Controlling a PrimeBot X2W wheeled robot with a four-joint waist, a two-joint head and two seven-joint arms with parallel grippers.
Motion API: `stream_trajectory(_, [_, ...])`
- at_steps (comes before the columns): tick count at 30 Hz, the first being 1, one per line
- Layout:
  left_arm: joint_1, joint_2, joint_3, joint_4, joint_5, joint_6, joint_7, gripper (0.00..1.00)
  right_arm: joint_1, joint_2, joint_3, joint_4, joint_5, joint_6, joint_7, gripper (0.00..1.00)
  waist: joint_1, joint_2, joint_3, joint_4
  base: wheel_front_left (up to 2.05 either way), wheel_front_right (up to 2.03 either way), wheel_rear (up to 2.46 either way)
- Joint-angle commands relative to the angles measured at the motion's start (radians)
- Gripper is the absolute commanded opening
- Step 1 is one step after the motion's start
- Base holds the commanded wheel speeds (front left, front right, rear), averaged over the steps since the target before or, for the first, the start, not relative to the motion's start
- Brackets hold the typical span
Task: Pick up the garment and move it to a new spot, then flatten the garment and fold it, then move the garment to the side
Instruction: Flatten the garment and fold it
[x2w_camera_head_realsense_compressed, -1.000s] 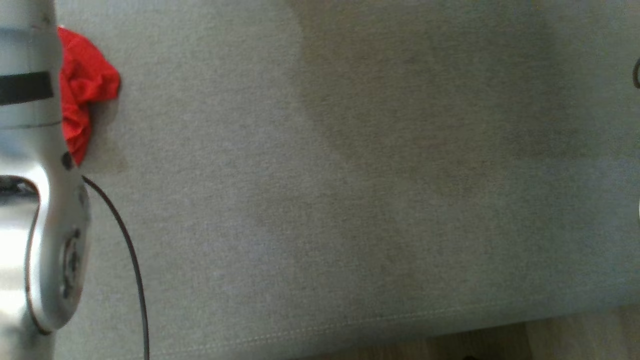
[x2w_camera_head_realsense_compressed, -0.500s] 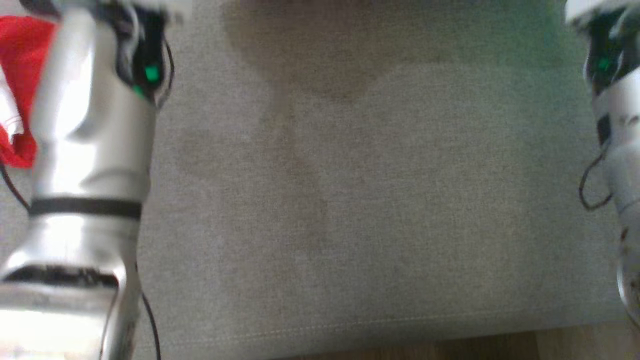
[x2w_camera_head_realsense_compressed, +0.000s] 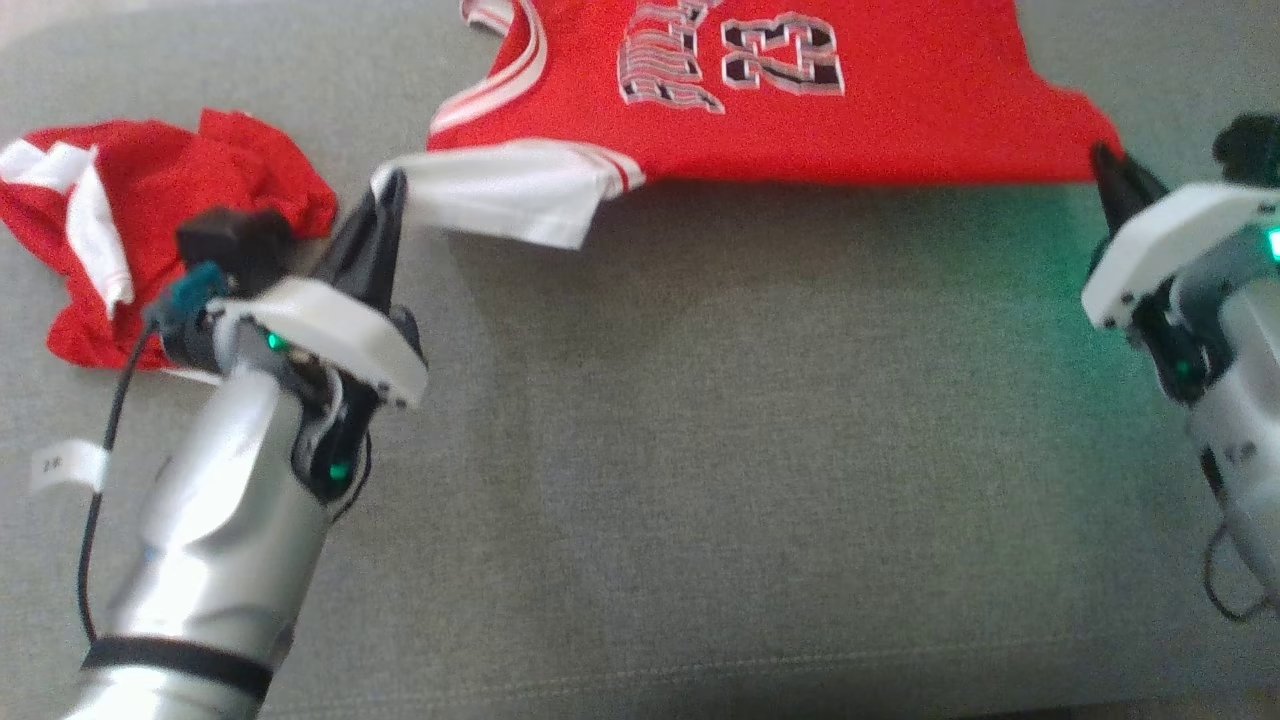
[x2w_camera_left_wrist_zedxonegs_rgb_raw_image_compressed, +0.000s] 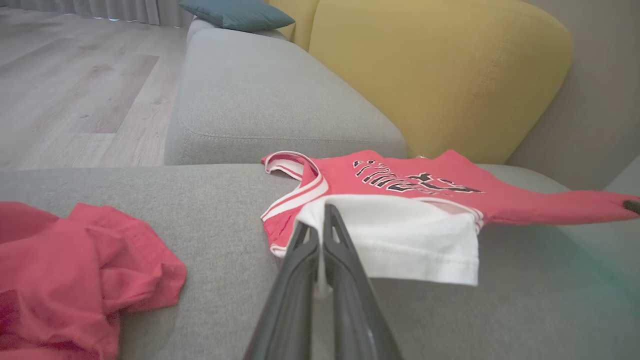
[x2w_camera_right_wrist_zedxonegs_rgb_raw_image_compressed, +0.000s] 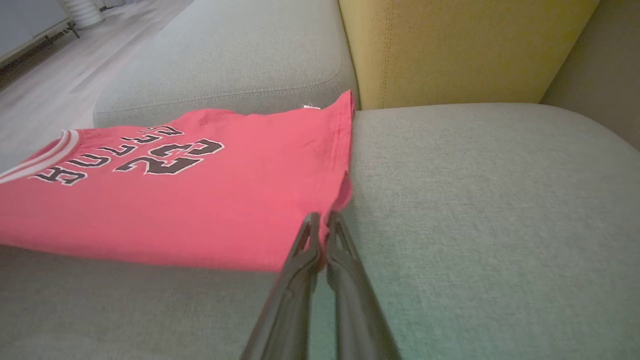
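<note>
head view looks down on a grey sofa seat (x2w_camera_head_realsense_compressed: 700, 450) with the red jersey (x2w_camera_head_realsense_compressed: 850, 130) stretched across its far part, black number and lettering facing up. the left gripper (x2w_camera_head_realsense_compressed: 393, 190) has its two dark fingers pressed together on the jersey's near left corner, where a white sleeve hangs toward the camera. the right gripper (x2w_camera_head_realsense_compressed: 1102, 158) is likewise closed tight, pinching the near right corner of the red cloth. between the two grips the near edge runs almost straight and sits raised off the seat, a shadow beneath it. left wrist view has the far side of the jersey lying on the cushion close to a yellow back cushion (x2w_camera_left_wrist_zedxonegs_rgb_raw_image_compressed: 440, 75). a crumpled red garment (x2w_camera_head_realsense_compressed: 170, 200) with white trim lies on the seat just beside the left gripper's outer side, apart from the jersey.
</note>
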Motion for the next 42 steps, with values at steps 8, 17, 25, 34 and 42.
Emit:
stream_trajectory(8, [0.098,0.153,-0.100,-0.179,-0.103,0.001,0.059,0.00,0.110,-0.151,0.159,-0.124,0.075,0.004,0.033,0.00,0.0000,-0.0001,-0.081,0.021,0.00,0.00,0.00])
stream_trajectory(17, [0.226,0.301,-0.235,-0.384,-0.253,0.001,0.175,0.00,0.190,-0.259,0.292,-0.206,0.164,0.004,0.098,0.00,0.0000,-0.0001,-0.133,0.016,0.00,0.00,0.00])
stream_trajectory(25, [0.309,0.433,-0.313,-0.566,-0.385,0.001,0.272,0.00,0.255,-0.335,0.366,-0.282,0.304,0.004,0.243,0.00,0.0000,-0.0001,-0.190,0.015,0.00,0.00,0.00])
stream_trajectory(34, [0.395,0.570,-0.348,-0.706,-0.480,0.001,0.348,0.00,0.329,-0.425,0.424,-0.390,0.447,0.004,0.446,0.00,0.0000,-0.0001,-0.243,0.005,0.00,0.00,0.00])
stream_trajectory(42, [0.415,0.633,-0.335,-0.792,-0.517,0.015,0.388,0.00,0.368,-0.500,0.405,-0.489,0.535,0.004,0.575,0.00,0.0000,-0.0001,-0.225,0.001,0.00,0.00,0.00])
